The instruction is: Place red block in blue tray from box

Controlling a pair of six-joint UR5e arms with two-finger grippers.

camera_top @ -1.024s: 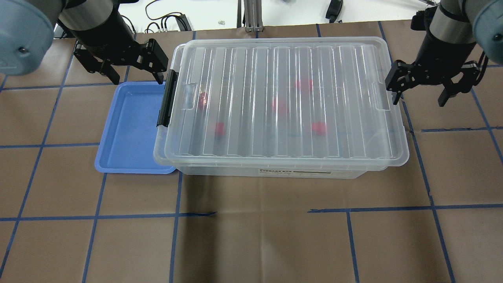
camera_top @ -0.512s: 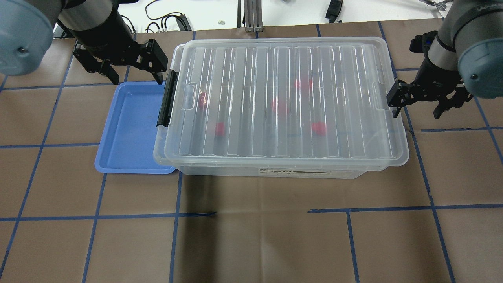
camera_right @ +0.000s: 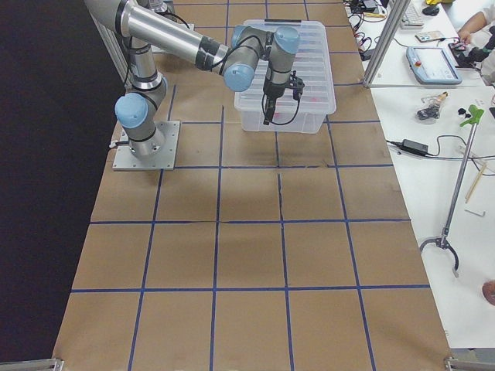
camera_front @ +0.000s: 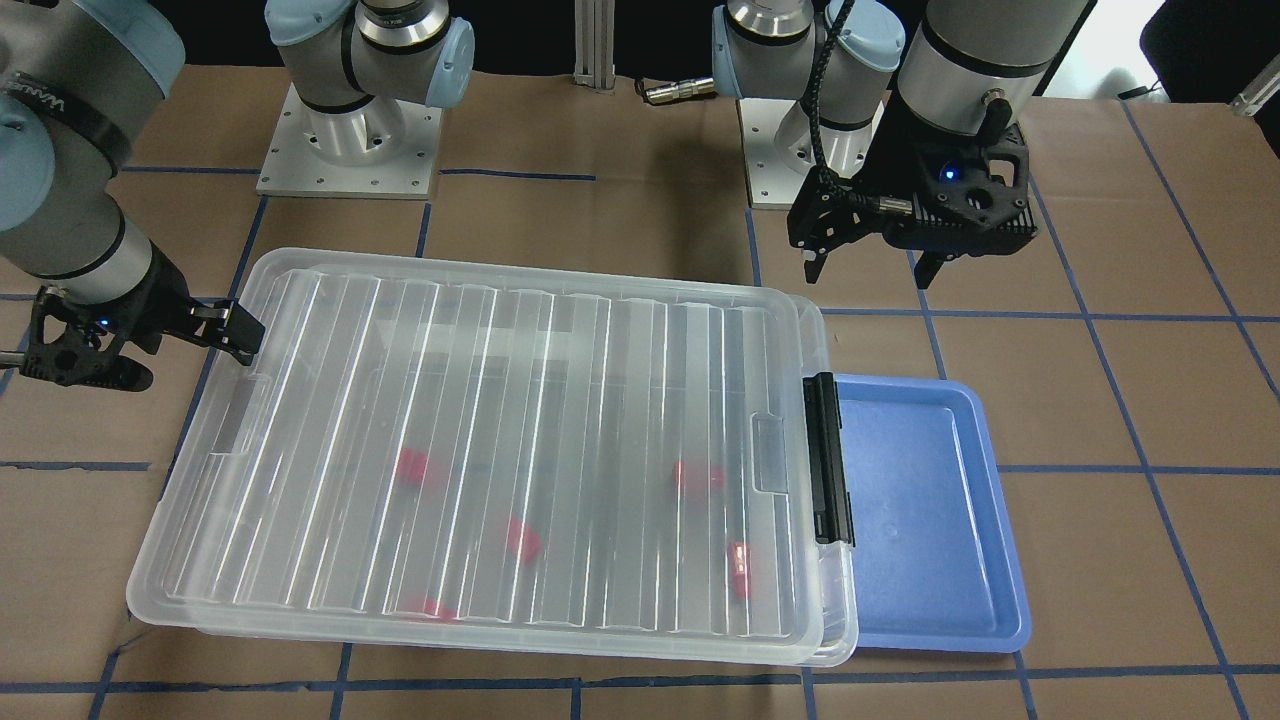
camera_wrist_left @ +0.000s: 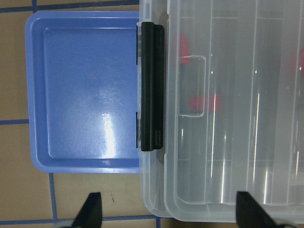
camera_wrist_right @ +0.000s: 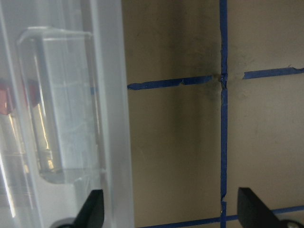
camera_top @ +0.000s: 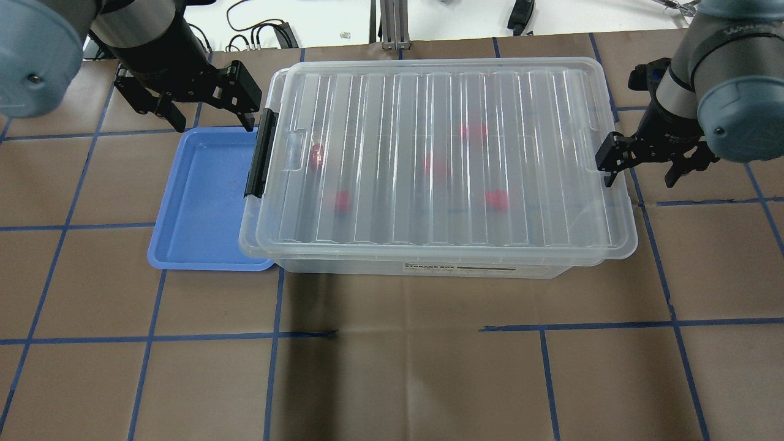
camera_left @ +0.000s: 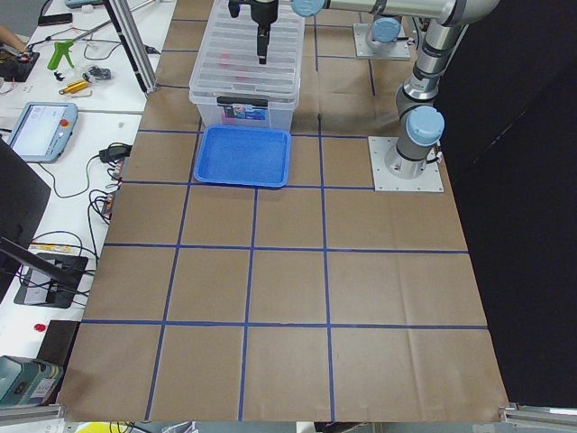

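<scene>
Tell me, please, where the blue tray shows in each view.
Front-facing: tray lower right.
Overhead: left of centre.
Exterior left: upper middle.
Exterior right: not visible.
Left wrist: left half.
Right wrist: not in it.
Landmark: the black latch on the box, along the tray's edge.
</scene>
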